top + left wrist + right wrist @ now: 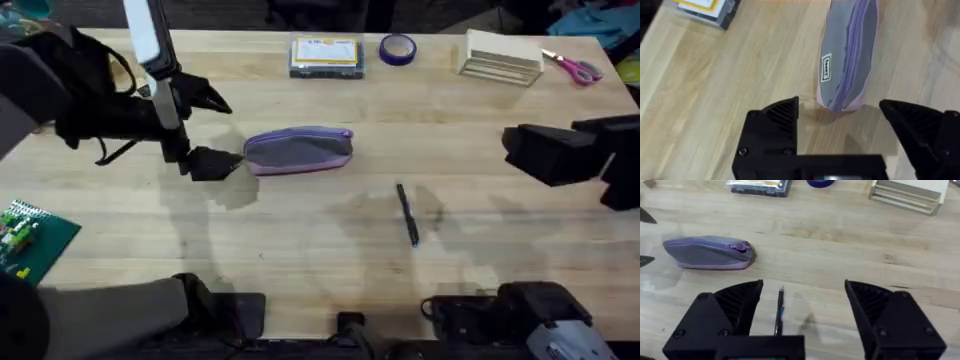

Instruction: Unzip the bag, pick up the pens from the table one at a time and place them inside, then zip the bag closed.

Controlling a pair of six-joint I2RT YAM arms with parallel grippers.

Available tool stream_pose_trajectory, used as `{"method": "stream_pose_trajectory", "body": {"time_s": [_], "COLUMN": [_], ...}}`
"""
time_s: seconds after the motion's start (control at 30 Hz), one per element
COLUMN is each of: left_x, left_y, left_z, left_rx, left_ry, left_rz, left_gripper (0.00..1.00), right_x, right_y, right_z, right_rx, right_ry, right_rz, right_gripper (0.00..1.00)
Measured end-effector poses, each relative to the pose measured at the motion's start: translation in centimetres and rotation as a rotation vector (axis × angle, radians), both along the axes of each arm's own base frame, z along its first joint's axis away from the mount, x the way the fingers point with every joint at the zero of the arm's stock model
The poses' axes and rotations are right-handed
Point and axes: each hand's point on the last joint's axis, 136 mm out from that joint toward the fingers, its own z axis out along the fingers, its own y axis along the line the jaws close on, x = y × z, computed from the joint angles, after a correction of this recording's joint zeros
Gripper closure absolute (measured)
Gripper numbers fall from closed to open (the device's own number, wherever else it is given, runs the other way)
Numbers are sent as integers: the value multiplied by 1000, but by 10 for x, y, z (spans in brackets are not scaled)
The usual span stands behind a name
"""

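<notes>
Meanwhile, both grippers — left gripper (pixel 205 130) beside the bag (pixel 298 150), right gripper (pixel 802 305) well to the right of the pen (pixel 407 214) — gape unobstructed.

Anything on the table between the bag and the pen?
No. In the overhead view, only bare table lies between the bag and the pen; the right wrist view agrees.

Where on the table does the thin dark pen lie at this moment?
In the overhead view the thin dark pen lies alone on the pale wooden table, right of centre, nearer the arm bases than the grey pouch with lilac edging and apart from it.
</notes>
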Motion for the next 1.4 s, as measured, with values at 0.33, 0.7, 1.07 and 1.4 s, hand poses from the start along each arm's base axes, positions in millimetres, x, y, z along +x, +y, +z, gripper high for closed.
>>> {"method": "stream_pose_trajectory", "body": {"time_s": [0.33, 0.7, 1.07, 1.4], "left_x": [6, 7, 7, 7], "left_y": [-6, -22, -23, -24], "left_z": [-24, -44, -45, -45], "left_rx": [-88, -139, -142, -142], "left_ry": [80, 148, 148, 150], "left_rz": [-14, -58, -62, -65], "left_gripper": [7, 7, 883, 961], "right_x": [0, 0, 0, 1], "right_y": [0, 0, 0, 3], "right_z": [0, 0, 0, 2], "right_rx": [0, 0, 0, 25], "right_ry": [0, 0, 0, -6], "right_rz": [0, 0, 0, 6], "right_gripper": [4, 3, 4, 3]}}
